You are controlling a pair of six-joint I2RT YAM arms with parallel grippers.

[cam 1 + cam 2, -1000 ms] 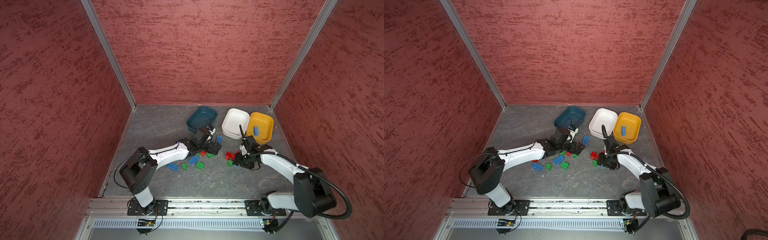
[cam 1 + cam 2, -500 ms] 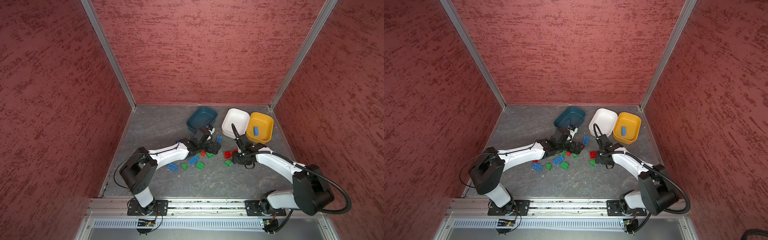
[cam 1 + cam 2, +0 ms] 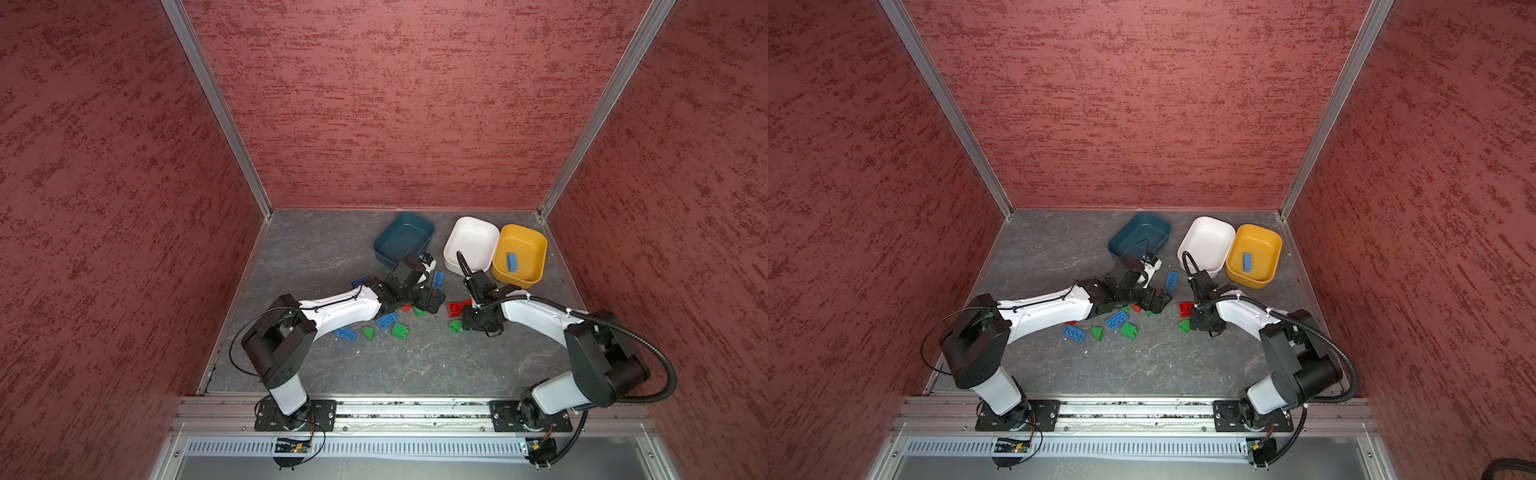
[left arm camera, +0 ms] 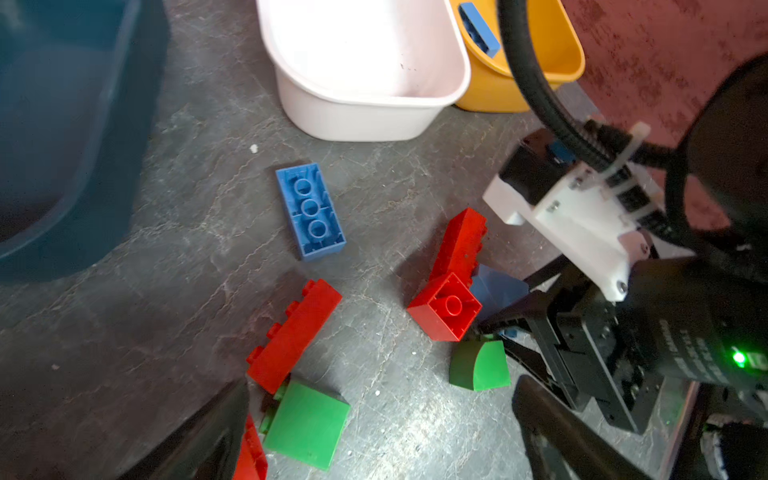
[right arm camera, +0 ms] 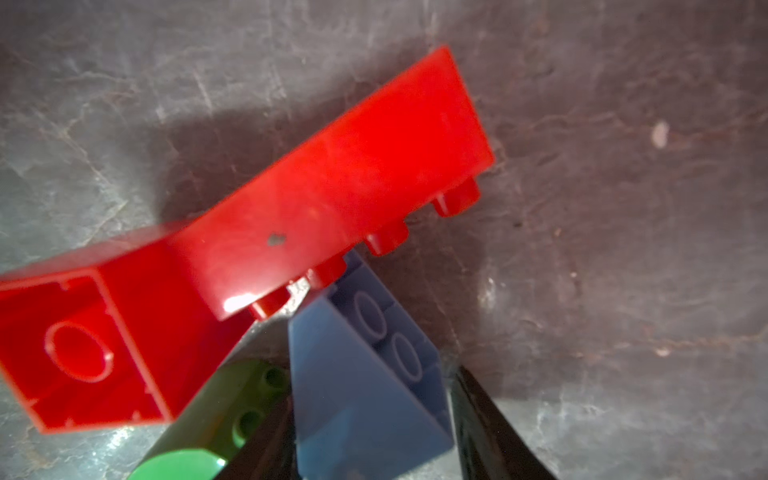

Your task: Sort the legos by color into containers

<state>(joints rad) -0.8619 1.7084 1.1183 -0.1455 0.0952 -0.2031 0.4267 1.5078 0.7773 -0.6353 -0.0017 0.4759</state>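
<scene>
While the right gripper (image 5: 372,415) closes around a blue wedge (image 5: 353,374), the left gripper (image 4: 382,386) hangs wide open.
Red bricks (image 5: 332,166) and a green brick (image 5: 232,399) crowd the wedge near the middle of the tabletop (image 3: 415,365); the teal container (image 3: 399,241), white container (image 3: 471,241) and yellow container (image 3: 530,243) line the far edge toward the right corner.

Tabletop (image 3: 415,365), rear row: left container (image 3: 401,241) stands apart; middle container (image 3: 471,241) and right container (image 3: 530,245) just beside each other. Right container holds one brick (image 3: 512,262). Loose legos (image 3: 386,320) lie before that row, mid-tabletop; lone brick (image 3: 437,279) before the gap between left and middle. Wedge brick (image 5: 353,395) between the fingers of the right pincer (image 5: 372,386), just beside a long brick (image 5: 353,166), with a square brick (image 5: 83,332) at that one's end.
</scene>
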